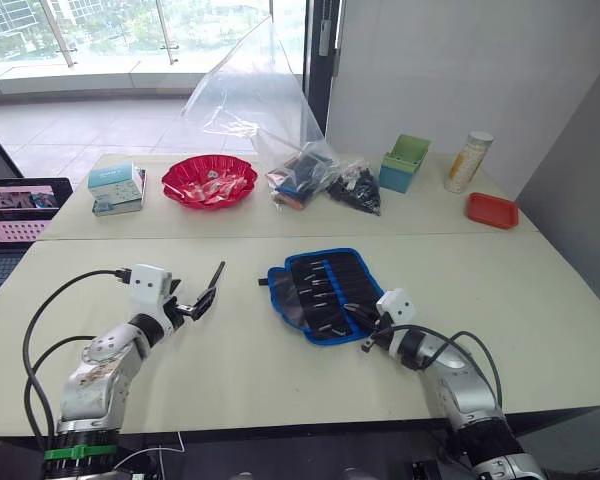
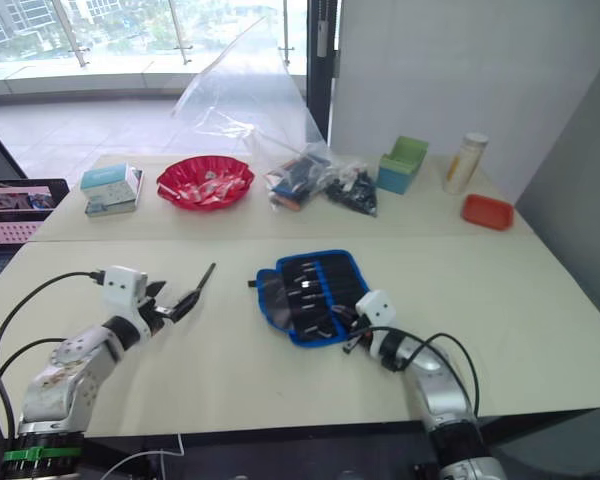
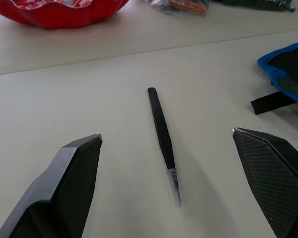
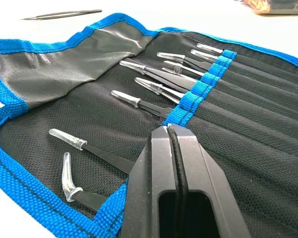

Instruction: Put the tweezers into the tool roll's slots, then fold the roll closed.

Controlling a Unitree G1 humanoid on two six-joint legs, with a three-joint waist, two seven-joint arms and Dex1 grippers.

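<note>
The tool roll [image 1: 325,295] lies unfolded mid-table, black with blue edging, its strap [image 3: 270,102] trailing off its left side. Several black tweezers [image 4: 154,89] with clear tip caps sit in its slots. One loose pair of tweezers [image 1: 217,272] lies on the table left of the roll. My left gripper [image 1: 202,300] is open just in front of it, and in the left wrist view the tweezers [image 3: 162,131] lie between its fingers [image 3: 74,178]. My right gripper [image 1: 366,336] is shut over the roll's near right edge, its fingertips [image 4: 166,134] above the blue band.
The back table holds a teal box [image 1: 117,188], a red bowl [image 1: 209,180], a big clear plastic bag [image 1: 270,100], bags of dark items [image 1: 355,188], a green box [image 1: 404,163], a tall jar [image 1: 468,161] and a red tray [image 1: 492,210]. A laptop [image 1: 15,215] sits at far left.
</note>
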